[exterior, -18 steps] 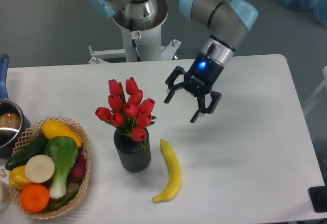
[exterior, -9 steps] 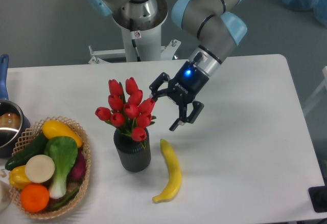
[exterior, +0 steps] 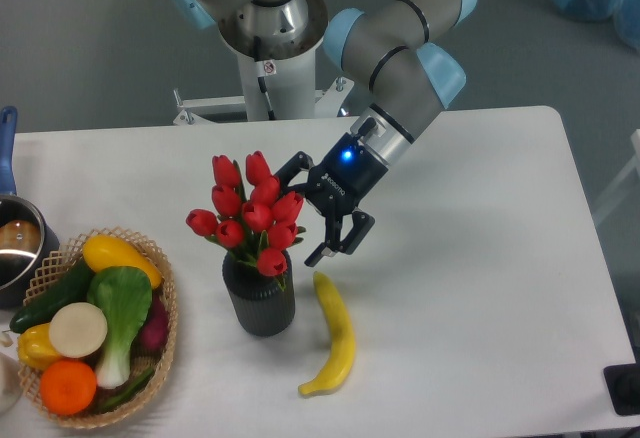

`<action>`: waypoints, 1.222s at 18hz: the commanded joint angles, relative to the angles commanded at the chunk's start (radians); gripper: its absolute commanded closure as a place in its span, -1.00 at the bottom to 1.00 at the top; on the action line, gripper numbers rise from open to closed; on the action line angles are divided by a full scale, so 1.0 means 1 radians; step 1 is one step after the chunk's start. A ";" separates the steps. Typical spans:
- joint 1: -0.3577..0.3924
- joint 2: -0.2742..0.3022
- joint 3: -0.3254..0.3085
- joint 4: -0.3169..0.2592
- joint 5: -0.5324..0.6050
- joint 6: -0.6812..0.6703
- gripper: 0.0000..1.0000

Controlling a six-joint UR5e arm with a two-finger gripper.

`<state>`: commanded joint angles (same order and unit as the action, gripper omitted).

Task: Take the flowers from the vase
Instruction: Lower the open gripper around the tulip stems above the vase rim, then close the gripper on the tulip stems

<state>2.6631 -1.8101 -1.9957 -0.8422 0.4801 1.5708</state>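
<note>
Reaching in from the right, the tool (exterior: 303, 210) is hanging at the right edge of the flowers (exterior: 250, 214), with its two dark fingers spread wide and nothing caught between them. One finger (exterior: 287, 169) is showing at the upper right of the bunch, close to the topmost buds, while the other finger (exterior: 336, 239) is pointing down toward the table (exterior: 470, 258), just above the upper tip of the banana (exterior: 333, 334). Whether either finger is touching a bud is not clear from this angle. A blue light is glowing on the tool's wrist, and the grey arm with pale blue joint caps is rising behind it toward the base at the back of the table. The flowers, a cluster of red closed tulip buds with a little green beneath them, are standing upright in the vase (exterior: 260, 296), a dark ribbed cylinder sitting on the white table left of centre. The banana is lying just right of the vase, curving toward the front edge. At the left, a woven basket (exterior: 164, 323) is holding vegetables and fruit, among them a green leafy one, a yellow one and an orange. A metal pot (exterior: 14, 245) with a blue handle is sitting at the far left edge, partly cut off.
</note>
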 joint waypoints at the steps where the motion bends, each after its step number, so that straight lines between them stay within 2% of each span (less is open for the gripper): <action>1: -0.003 0.000 0.002 0.000 0.000 0.000 -1.00; 10: -0.035 -0.017 0.008 0.002 -0.014 0.005 -1.00; 22: -0.041 -0.026 -0.005 0.002 -0.103 0.008 -1.00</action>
<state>2.6216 -1.8362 -2.0003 -0.8406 0.3774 1.5785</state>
